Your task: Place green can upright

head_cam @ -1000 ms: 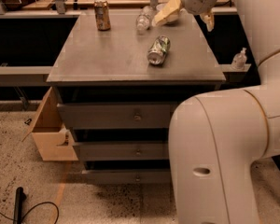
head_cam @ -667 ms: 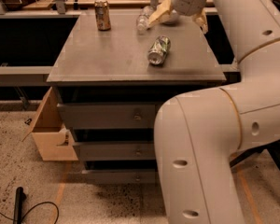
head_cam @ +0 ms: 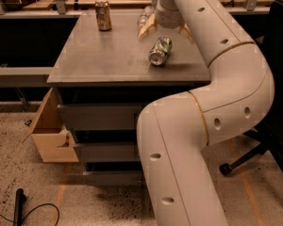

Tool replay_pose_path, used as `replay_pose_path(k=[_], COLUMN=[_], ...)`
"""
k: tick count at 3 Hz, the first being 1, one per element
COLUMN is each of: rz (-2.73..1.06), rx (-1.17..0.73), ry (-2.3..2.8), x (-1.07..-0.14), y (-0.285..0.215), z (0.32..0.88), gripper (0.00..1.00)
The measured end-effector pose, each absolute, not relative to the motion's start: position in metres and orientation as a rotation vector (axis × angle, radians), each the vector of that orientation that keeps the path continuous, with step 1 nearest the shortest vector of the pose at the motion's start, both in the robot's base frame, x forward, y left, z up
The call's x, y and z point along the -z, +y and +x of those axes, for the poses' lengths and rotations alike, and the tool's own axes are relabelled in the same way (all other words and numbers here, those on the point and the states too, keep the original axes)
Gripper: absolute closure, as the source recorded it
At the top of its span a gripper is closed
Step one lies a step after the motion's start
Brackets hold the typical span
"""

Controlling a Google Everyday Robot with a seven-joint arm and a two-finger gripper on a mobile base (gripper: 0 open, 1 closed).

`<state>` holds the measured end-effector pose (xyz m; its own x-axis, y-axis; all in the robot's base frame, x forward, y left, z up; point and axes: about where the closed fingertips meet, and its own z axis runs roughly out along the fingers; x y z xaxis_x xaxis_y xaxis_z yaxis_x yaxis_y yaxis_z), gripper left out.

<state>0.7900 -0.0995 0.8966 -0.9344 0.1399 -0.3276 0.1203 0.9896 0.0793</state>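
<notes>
Green can (head_cam: 160, 51) on its side, silver end frontward — splayed pincer (head_cam: 166, 31) above

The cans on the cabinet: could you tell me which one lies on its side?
The green can, front right, right by the gripper, jaws open; the orange-gold can stands upright, back left.

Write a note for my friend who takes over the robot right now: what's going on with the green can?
End effector: open, just behind the green can, holding nothing.
Green can: lying on its side near the front right of the cabinet top.
Orange-gold can: upright at the back left, not part of the job.
Done: the arm has come near the can.
Left: grasp the green can and stand it upright.
</notes>
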Motion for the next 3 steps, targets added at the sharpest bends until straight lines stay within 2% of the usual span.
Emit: replay_pose_path(k=[1,2,3], rz=[0.135,0.096,0.108], rx=[-0.075,-0.064,-0.012], ry=[2.783,2.77,2.807], x=[-0.88,-0.869,-0.852], y=[-0.093,-0.096,-0.096], z=[0.805,0.815,0.815], gripper=[0.06,0.23,0.47])
